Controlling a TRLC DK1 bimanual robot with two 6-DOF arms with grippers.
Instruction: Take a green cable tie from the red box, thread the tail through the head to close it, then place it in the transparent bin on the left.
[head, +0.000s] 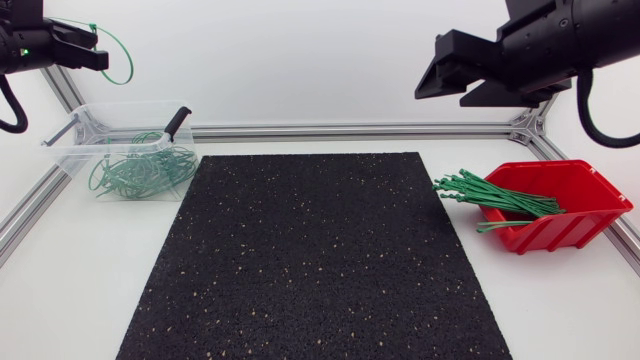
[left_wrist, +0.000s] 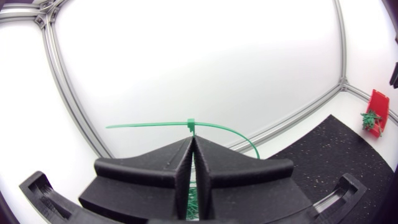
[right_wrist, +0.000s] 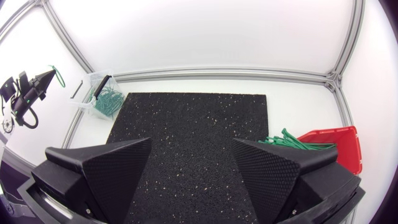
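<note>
The left gripper (head: 100, 58), fingers pinched tight on an already looped green cable tie (left_wrist: 191, 123), hung above the transparent bin (head: 60, 140) far left, so apparently only the drop remained, while the right gripper (right_wrist: 192, 142) gaped wide, empty.

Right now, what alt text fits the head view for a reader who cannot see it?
The left gripper, raised near the transparent bin, is shut on a looped green cable tie. The right gripper hangs open near the red box; a black mat lies between.
</note>
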